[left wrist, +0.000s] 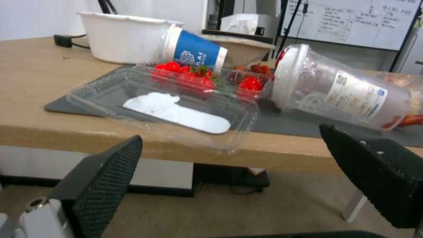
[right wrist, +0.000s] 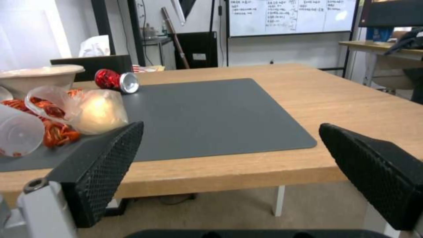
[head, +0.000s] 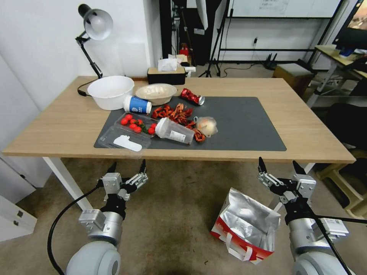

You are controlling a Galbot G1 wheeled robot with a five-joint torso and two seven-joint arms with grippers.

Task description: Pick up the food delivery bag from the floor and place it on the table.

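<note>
Food delivery bag [head: 244, 225] upright, mouth upward

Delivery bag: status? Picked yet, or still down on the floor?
Nothing done yet. The food delivery bag sits open on the floor, ungripped. The right gripper is open and empty above it at the table edge; the left gripper is open too. Left: grasp, lift, place on the free right side of the mat.
</note>
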